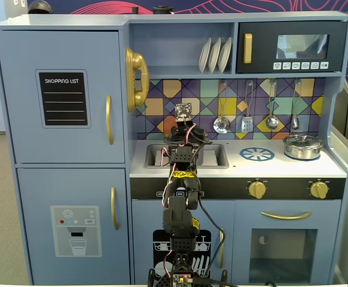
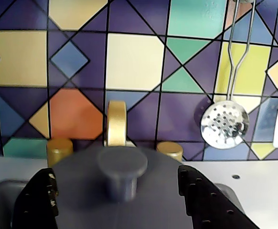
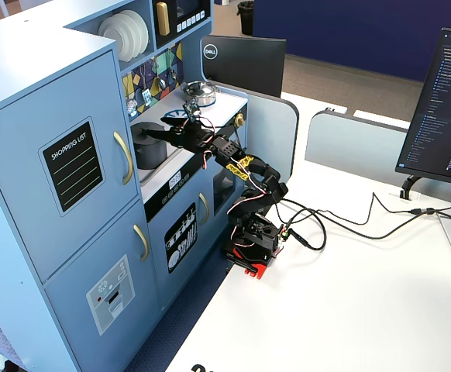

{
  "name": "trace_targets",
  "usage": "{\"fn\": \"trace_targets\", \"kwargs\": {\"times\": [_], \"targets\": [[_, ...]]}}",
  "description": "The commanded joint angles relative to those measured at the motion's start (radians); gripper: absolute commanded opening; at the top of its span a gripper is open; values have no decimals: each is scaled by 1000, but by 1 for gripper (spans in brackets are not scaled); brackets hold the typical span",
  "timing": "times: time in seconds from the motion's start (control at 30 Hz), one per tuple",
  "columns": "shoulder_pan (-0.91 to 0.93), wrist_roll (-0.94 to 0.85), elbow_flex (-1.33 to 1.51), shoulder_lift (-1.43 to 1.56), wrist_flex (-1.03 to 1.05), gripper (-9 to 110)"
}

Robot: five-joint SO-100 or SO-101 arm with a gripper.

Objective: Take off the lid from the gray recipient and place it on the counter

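Observation:
The dark-gray lid fills the bottom of the wrist view, its round knob in the middle. My gripper is open. Its black fingers stand left and right of the knob, apart from it. In a fixed view from the side, the lid lies on the gray recipient, which stands in the sink, and the gripper hovers at the lid. The pale counter runs to the right of the sink. My arm hides the recipient in the front fixed view.
A shiny silver pot stands at the counter's right end, beside the blue burner mark. Gold faucet and taps stand just behind the lid. A slotted spoon hangs on the tiled wall. Shelf and microwave overhang the counter.

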Motion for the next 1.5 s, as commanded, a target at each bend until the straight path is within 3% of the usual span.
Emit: {"fn": "trace_targets", "kwargs": {"times": [0.0,0.83,0.93,1.03,1.47], "targets": [[-18,15,-80,-38,-35,23],[-31,9,-170,-276,-101,19],[-35,-2,-172,-282,-103,15],[-49,-25,-155,-272,-104,0],[-37,-3,-120,-232,-130,0]]}}
